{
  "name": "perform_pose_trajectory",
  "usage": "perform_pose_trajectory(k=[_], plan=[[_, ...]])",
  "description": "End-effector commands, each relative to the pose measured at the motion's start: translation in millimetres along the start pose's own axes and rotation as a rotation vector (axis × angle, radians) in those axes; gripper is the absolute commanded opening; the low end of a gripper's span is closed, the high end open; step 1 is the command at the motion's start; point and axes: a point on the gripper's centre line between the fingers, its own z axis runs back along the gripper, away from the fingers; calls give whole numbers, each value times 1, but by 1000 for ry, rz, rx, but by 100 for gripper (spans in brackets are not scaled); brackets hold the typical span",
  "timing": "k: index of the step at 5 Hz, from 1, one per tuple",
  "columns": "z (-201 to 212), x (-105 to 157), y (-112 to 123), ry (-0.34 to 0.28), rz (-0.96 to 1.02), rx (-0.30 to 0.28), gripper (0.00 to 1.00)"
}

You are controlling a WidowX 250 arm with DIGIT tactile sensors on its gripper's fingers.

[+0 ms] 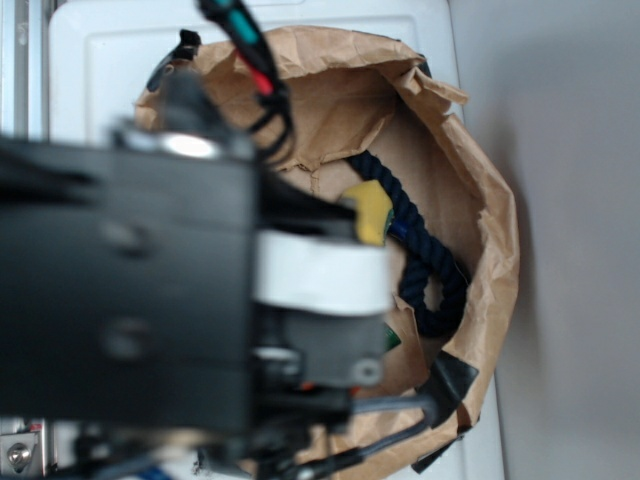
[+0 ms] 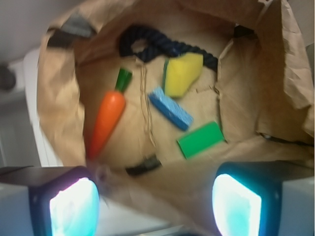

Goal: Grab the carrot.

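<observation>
An orange toy carrot (image 2: 106, 123) with a dark green stem cap lies inside a brown paper bag (image 2: 54, 113), on the left of its floor, tip pointing toward the camera. My gripper (image 2: 155, 204) hangs above the bag's near rim, open, with nothing between its two glowing pads (image 2: 74, 206). The carrot sits ahead of the left pad, apart from it. In the exterior view the black arm (image 1: 130, 290) covers most of the bag (image 1: 480, 200) and hides the carrot.
Also in the bag: a yellow sponge with green backing (image 2: 183, 73), a blue sponge (image 2: 170, 108), a green block (image 2: 200, 139), a dark blue rope (image 2: 147, 45) along the far wall and a small black piece (image 2: 142, 165). The bag stands on a white surface (image 1: 110, 60).
</observation>
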Motion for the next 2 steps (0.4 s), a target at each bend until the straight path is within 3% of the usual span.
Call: perform_pose_trajectory(k=[1,2], plan=[[-16,23,36,-136,314,-109,100],[-43,46,53,-127,356,-114,100]])
